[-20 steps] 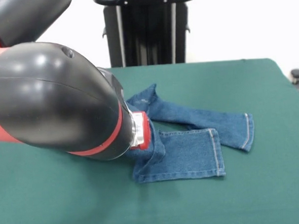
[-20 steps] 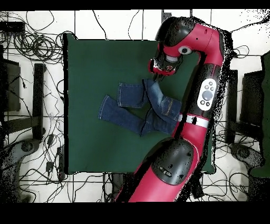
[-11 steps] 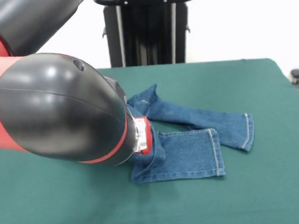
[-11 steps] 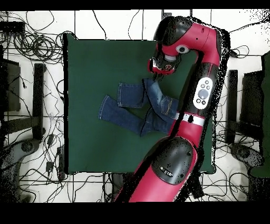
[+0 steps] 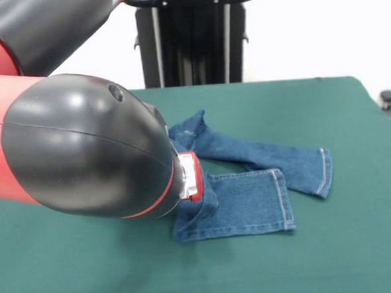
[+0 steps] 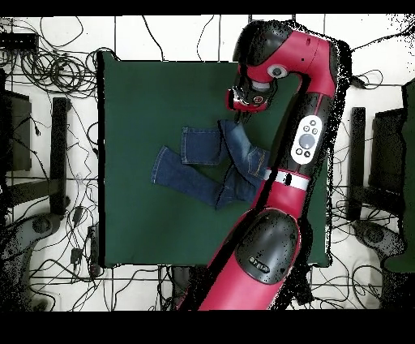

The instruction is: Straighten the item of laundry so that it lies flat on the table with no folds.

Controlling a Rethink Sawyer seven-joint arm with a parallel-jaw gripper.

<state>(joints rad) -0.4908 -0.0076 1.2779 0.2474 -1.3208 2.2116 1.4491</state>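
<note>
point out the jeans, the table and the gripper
jeans (image 5: 252,199): front view, near folded leg's middle
table (image 5: 361,256): front view, bare green cloth
gripper (image 6: 237,101): overhead view, red end above the jeans

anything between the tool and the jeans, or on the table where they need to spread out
Nothing visible does. The tool is right at the raised fold of the jeans, and the green table around them shows only bare cloth, apart from the arm above it.
</note>
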